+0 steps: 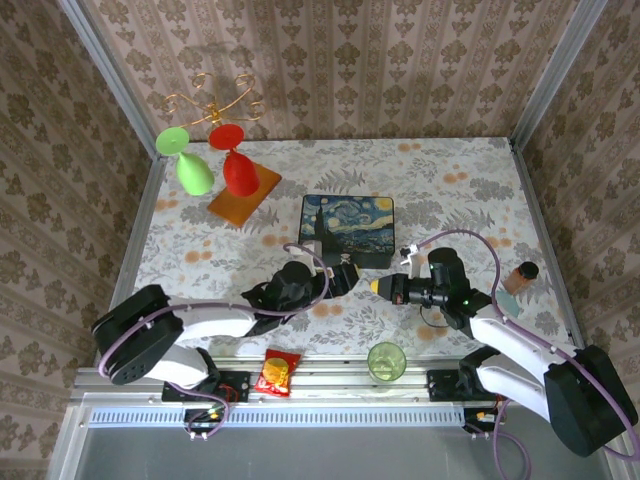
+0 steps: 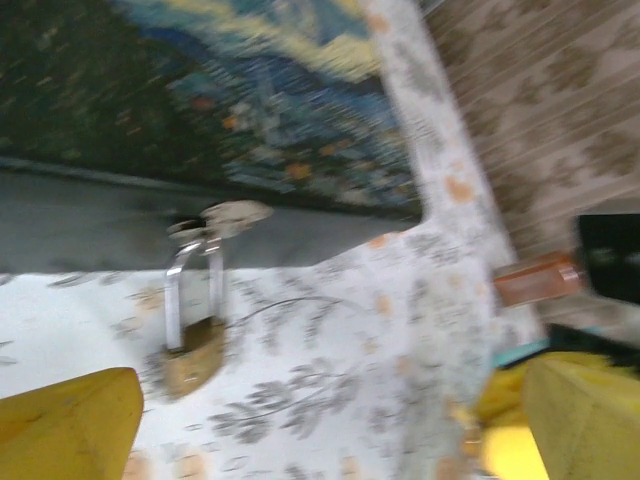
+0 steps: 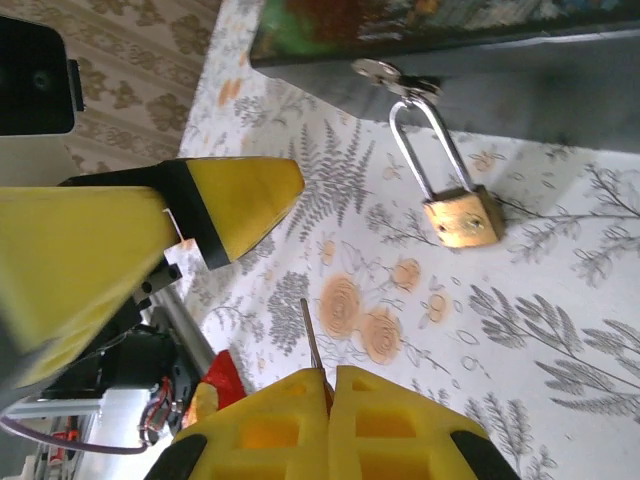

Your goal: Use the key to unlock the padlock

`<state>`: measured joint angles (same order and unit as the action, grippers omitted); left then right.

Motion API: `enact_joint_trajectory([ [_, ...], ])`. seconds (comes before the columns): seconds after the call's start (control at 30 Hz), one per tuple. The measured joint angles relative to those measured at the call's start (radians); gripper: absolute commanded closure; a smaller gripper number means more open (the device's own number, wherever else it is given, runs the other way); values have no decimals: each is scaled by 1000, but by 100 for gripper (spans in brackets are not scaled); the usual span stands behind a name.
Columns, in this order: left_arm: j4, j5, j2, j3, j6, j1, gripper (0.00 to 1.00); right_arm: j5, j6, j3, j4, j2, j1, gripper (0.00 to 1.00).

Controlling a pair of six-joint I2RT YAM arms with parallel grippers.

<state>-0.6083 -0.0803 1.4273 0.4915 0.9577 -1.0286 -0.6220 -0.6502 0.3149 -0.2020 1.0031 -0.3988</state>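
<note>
Padlock (image 3: 462, 218) hung by its shackle from the clasp (image 3: 383, 73) on the front wall of the painted box (image 1: 348, 228).

Key relation, right wrist view:
- The padlock's long axis ran from the clasp at top centre down-right to the brass body. The bottom end faced lower right, and the keyhole wasn't visible.
- Right gripper (image 3: 330, 378) was closed tight on the key (image 3: 311, 340), a thin blade seen edge-on that pointed up-frame with a slight left lean.
- The padlock sat up-right of the key tip, clearly apart from it. The key wasn't aimed at the bottom end, so my guess is it needs to come round to the body's far end and re-angle.

Left gripper (image 2: 330, 385) was wide open and held nothing. In its view the padlock lay at left, just above the left-hand finger (image 2: 70, 420), not between the pads.

In the top view both claws sat at the box's near edge. I couldn't rank which was nearer.

Counts: one padlock, one key, one box, one clasp, two grippers.
</note>
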Motion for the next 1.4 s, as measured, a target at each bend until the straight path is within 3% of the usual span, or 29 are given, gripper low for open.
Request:
enact_joint_trajectory([
  [0.33,-7,55,233,61,-104,48,24,64,36,-1,74,0,9,100],
  [0.87,-4,58,333,161,-129,14,57,77,45,-32,80,-37,23,100],
  [1.03,-7,28,351,158,-109,13,62,77,45,-32,80,-36,24,100],
  [1.4,-116,-56,407,159,-105,-15,61,77,42,-37,79,-36,24,100],
])
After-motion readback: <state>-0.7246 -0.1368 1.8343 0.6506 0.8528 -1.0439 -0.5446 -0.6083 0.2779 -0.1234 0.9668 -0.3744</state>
